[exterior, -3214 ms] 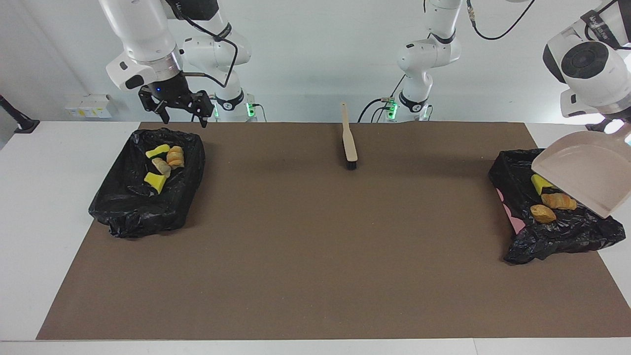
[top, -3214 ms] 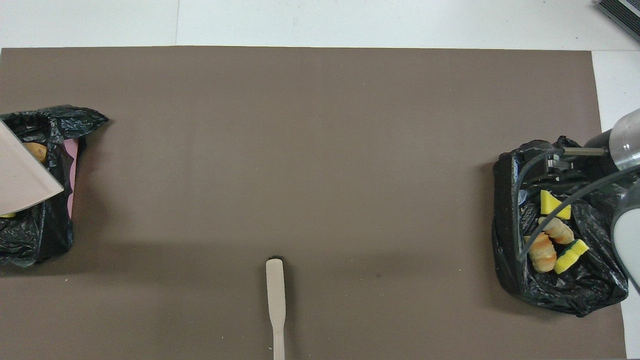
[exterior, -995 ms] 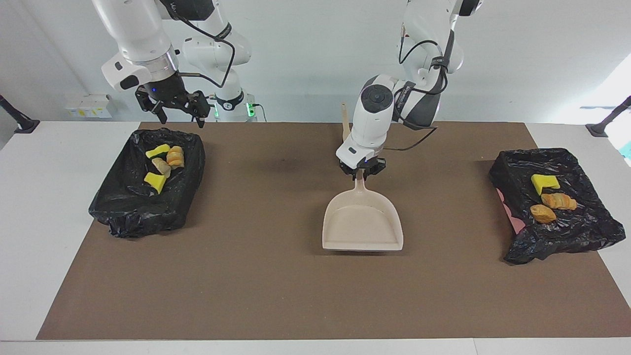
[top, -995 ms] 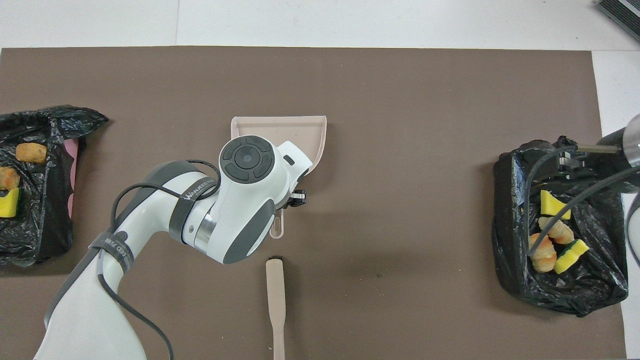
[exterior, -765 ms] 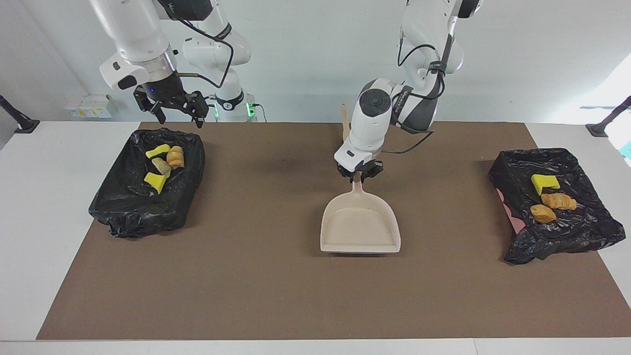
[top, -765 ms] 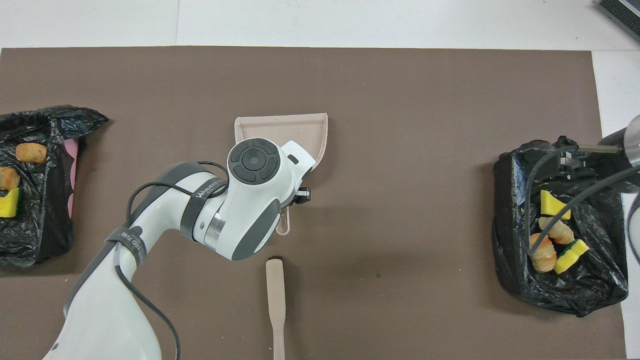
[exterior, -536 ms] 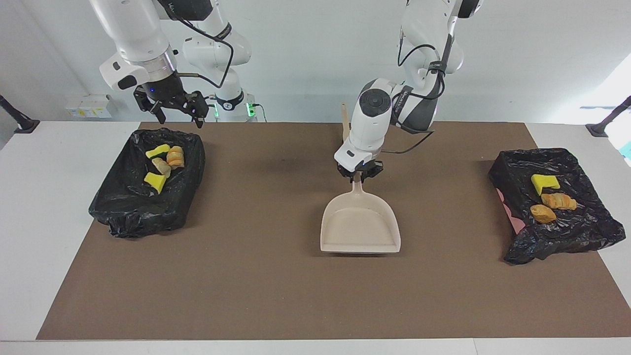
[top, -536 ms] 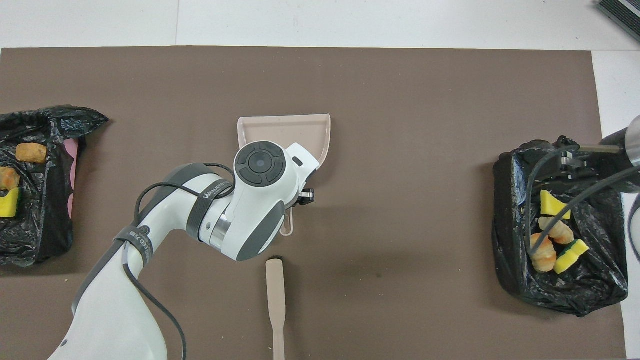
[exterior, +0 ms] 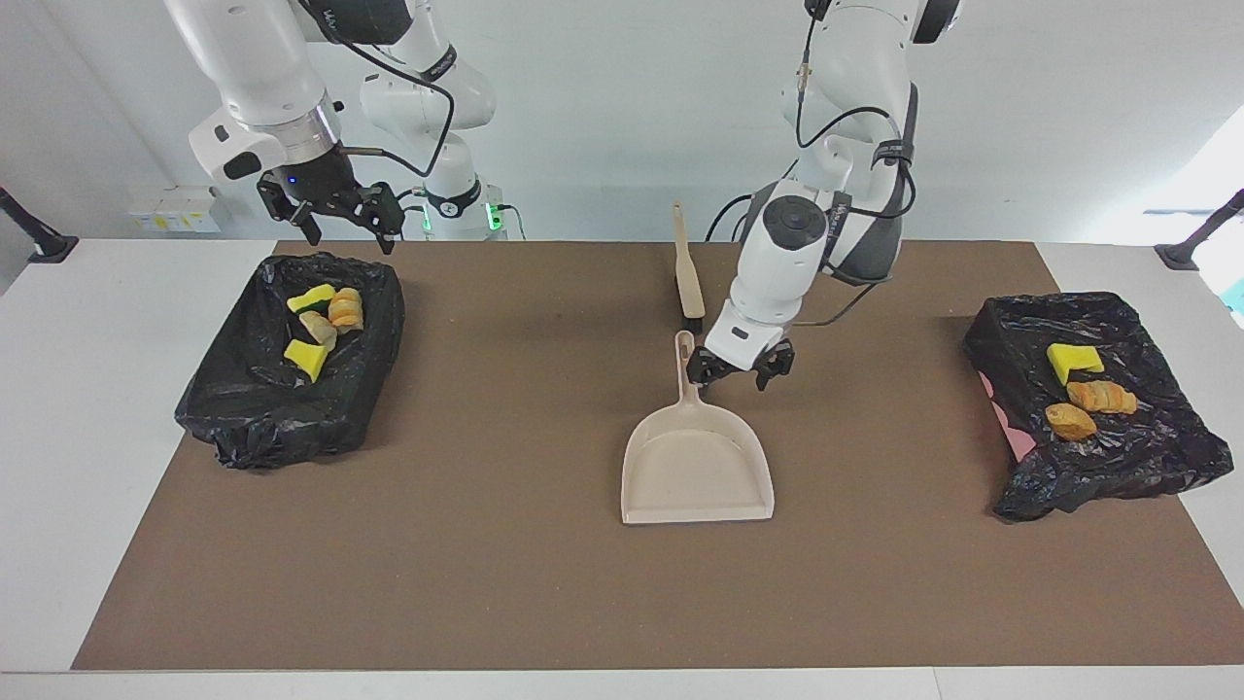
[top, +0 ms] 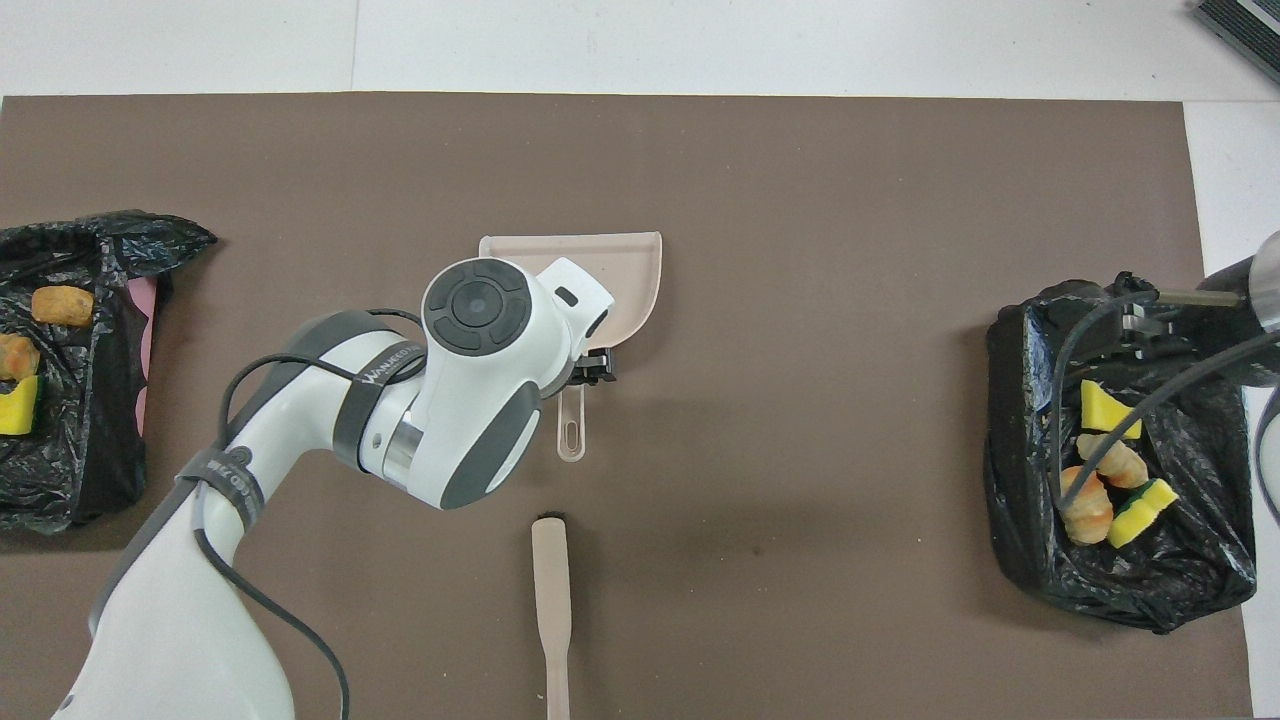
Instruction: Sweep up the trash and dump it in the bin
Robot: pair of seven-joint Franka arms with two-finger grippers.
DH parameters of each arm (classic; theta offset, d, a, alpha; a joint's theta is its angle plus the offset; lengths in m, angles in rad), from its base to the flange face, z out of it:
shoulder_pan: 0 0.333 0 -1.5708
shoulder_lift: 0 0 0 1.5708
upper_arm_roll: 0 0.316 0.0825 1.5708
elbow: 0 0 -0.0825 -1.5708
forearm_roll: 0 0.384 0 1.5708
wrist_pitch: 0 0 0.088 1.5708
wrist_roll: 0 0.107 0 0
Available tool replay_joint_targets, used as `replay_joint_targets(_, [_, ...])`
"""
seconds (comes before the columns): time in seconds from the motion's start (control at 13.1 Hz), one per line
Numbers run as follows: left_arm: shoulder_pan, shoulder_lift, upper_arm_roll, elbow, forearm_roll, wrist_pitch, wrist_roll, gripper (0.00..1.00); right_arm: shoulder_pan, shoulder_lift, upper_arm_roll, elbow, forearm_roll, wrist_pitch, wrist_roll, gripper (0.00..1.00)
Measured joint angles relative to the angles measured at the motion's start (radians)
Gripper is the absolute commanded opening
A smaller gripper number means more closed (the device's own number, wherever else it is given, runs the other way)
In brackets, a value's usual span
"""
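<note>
The beige dustpan (exterior: 698, 465) lies flat mid-mat, its handle (exterior: 686, 358) pointing toward the robots. My left gripper (exterior: 734, 377) hangs open just beside that handle, toward the left arm's end, gripping nothing. In the overhead view the left wrist hides part of the dustpan (top: 615, 265). The trash sits in two black-bagged bins. One bin (exterior: 272, 428) at the right arm's end holds yellow sponge chunks (exterior: 309, 297) and bread-like pieces (exterior: 345, 309). The other bin (exterior: 1118, 467) holds a sponge chunk (exterior: 1073, 361) and two bread-like pieces (exterior: 1100, 396). My right gripper (exterior: 335, 219) is open over the first bin's edge away from the robots.
A wooden-handled brush (exterior: 687, 277) lies on the brown mat (exterior: 486, 583) between the dustpan handle and the robots, also seen as the brush (top: 550, 610) from overhead. The bins (top: 1100, 585) (top: 60, 480) stand at the mat's two ends.
My left gripper opened and let go of the dustpan handle, then shifted off it toward the left arm's end. The dustpan settled flat mid-mat. The right arm barely moved.
</note>
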Motion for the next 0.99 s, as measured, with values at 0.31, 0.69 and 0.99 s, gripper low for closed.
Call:
replay_joint_targets(0.31, [0.107,-0.007,0.003,0.079,0.0,-0.056,0.114,1.0,-0.003,0.0,0.0,-0.003,0.0,0.0,0.0,1.0])
replay_joint_targets(0.69, [0.269,-0.016,0.002,0.192,0.0,-0.24,0.36,1.0,-0.012,0.0,0.0,-0.004,0.0,0.0,0.0,1.0])
replay_joint_targets(0.99, [0.326,-0.073,0.005,0.205,0.0,-0.291,0.479,1.0,-0.012,0.0,0.0,-0.005,0.0,0.0,0.0,1.0])
